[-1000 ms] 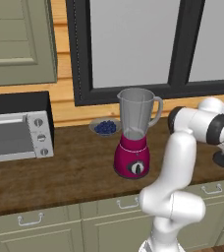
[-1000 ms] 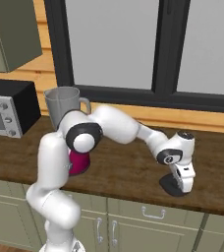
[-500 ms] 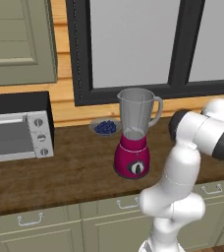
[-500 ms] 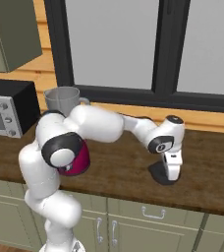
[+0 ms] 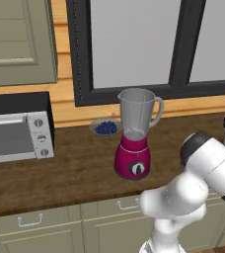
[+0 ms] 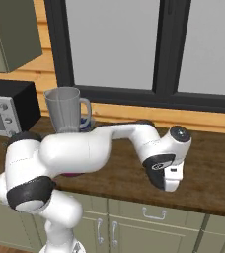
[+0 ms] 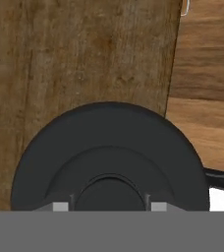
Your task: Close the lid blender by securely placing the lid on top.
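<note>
A flat round black lid [image 7: 111, 162] sits right under the hand camera, with the fingers drawn together on the raised knob at its centre; the tips themselves are hidden at the picture's lower edge. Beneath the lid runs the brown wooden worktop [image 7: 79, 54], and its front edge and the floor [image 7: 207, 74] beyond show to one side, so the lid appears to be lifted clear near the worktop's front. In the right base view the gripper [image 6: 168, 184] hangs below a bent white wrist, well to the right of the blender [image 5: 134, 133]. The blender has a magenta base with a dark dial and a tall clear jar, open at the top, handle to the right. A small bowl of blueberries [image 5: 105, 128] rests just behind it, and a silver toaster oven [image 5: 17, 136] stands further left. The lid is not yet on the jar. The risks ahead: the small knob could slip from the pinch during the long swing across, or the lid could land tilted and off-centre, or knock the tall jar.
</note>
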Motion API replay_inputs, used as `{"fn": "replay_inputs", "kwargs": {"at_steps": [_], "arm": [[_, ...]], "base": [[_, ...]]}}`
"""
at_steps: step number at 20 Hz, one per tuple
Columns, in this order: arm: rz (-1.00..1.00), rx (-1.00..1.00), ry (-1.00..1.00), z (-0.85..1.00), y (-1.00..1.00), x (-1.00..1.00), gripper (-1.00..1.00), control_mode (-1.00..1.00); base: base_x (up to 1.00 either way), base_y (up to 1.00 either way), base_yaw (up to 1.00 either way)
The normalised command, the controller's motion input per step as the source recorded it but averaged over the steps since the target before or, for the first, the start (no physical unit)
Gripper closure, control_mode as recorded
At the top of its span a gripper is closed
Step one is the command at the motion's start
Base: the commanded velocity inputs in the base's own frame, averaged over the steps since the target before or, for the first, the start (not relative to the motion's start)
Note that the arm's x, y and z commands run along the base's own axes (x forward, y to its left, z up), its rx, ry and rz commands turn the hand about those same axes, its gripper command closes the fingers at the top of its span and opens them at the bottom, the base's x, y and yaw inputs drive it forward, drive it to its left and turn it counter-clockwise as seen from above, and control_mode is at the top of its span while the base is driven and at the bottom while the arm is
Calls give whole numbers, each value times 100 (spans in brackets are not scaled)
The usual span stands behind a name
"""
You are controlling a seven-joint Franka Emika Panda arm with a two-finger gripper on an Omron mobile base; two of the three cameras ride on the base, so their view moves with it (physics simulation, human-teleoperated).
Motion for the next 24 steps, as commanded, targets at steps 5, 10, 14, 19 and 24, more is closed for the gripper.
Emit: {"fn": "replay_inputs", "kwargs": {"at_steps": [5, 10, 14, 19, 24], "arm": [[-4, 3, -11, 100, 41, -20, 100, -100], [0, 3, -1, 95, 57, -13, 100, -100], [0, 5, 0, 85, 59, -19, 100, -100], [0, 4, 0, 99, 58, -29, 100, -100], [0, 3, 0, 94, 62, -26, 100, -100]], "base": [[0, 0, 0], [0, 0, 0], [0, 0, 0], [0, 0, 0], [0, 0, 0]]}}
